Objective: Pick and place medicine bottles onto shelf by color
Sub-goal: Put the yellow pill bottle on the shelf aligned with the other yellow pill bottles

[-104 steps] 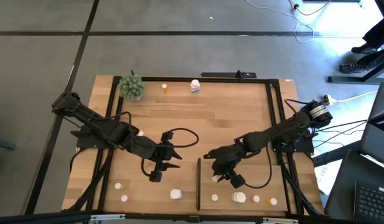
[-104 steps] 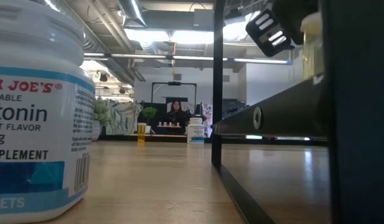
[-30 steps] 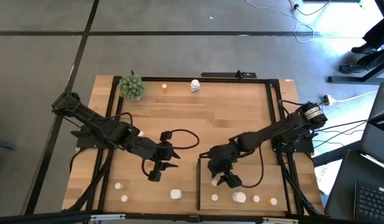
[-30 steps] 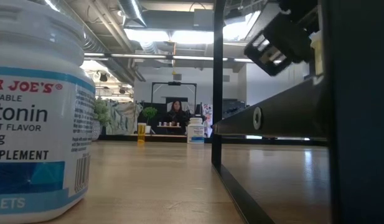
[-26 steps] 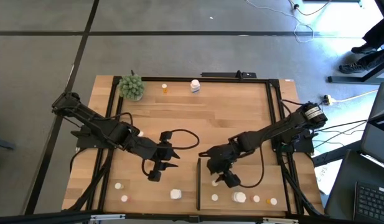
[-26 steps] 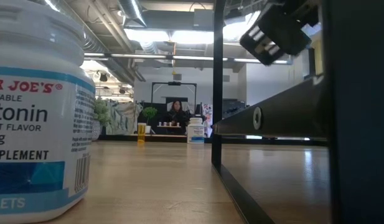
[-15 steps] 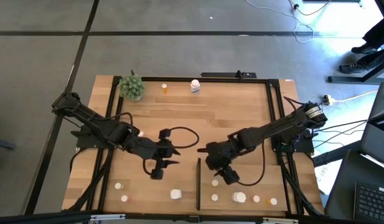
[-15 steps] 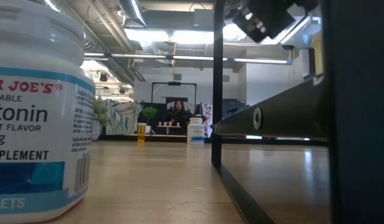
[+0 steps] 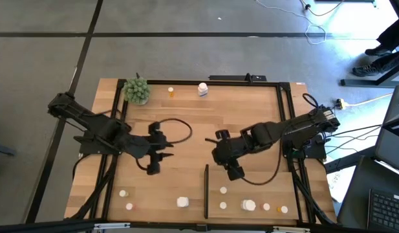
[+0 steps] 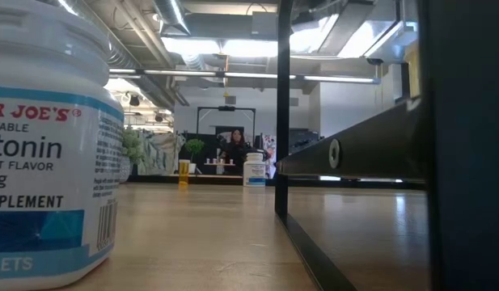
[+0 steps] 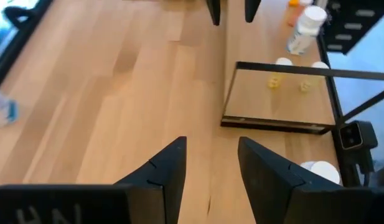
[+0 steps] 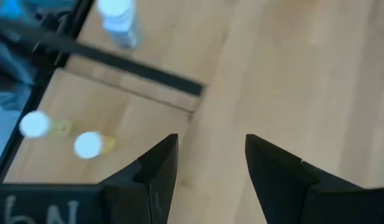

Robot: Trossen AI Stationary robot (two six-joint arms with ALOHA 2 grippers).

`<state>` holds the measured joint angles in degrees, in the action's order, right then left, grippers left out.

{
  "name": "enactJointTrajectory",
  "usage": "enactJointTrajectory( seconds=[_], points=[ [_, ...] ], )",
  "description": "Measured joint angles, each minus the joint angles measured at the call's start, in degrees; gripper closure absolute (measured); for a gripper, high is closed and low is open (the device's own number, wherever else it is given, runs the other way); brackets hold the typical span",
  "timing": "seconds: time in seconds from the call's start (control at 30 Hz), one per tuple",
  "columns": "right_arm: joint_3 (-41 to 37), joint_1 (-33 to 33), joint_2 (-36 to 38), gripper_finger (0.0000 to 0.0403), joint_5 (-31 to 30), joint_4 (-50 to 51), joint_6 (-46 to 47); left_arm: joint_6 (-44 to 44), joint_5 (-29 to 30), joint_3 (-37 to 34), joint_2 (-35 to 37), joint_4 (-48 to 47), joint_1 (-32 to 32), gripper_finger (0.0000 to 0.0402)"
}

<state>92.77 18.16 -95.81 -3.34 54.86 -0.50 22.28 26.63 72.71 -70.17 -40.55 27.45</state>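
Wooden tabletop [image 9: 199, 123] carried scattered medicine bottles [image 9: 249, 205]; left end effector [image 11: 210, 163] and right end effector [image 12: 209, 163] hovered mid-table, both open, empty.

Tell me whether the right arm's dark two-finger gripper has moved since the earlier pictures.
Yes. In the high view the right gripper has drawn back from the white bottles at the near edge, toward the table's middle, its fingers open and empty.

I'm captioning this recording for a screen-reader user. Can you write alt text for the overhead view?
Seen from above, two dark robot arms reach over a light-wood table, the left gripper and right gripper both open and empty near its middle. Small white bottles line the near edge either side of a thin black strip; a green plant ball, an orange bottle and a white bottle stand at the far edge.
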Motion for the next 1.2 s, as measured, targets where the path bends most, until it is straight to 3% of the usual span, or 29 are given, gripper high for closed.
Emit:
enactJointTrajectory(
  seconds=[0.3, 0.57, 0.7, 0.9, 1.2],
  points=[
    [8.0, -5.5, 0.0, 0.0215, -0.2, 0.3, -0.3, 12.3, 1.3, 0.1, 4.2, -14.8, 4.5, 0.0262],
    [11.8, -8.0, 0.0, 0.0215, 1.6, 0.1, -4.7, 35.7, -5.0, 0.1, 4.2, -28.0, 13.2, 0.0262],
    [11.8, -9.1, 0.0, 0.0215, 5.1, -0.2, -6.1, 48.7, -8.1, 0.1, 4.2, -30.8, 17.6, 0.0262],
    [11.8, -9.9, 0.0, 0.0215, 5.4, -1.1, -6.8, 64.9, -12.6, -0.9, 2.5, -32.0, 25.1, 0.0262],
    [11.8, -9.8, 0.0, 0.0215, 22.3, -1.1, -12.1, 87.5, -18.9, -3.9, -2.6, -31.9, 33.5, 0.0262]
  ],
)
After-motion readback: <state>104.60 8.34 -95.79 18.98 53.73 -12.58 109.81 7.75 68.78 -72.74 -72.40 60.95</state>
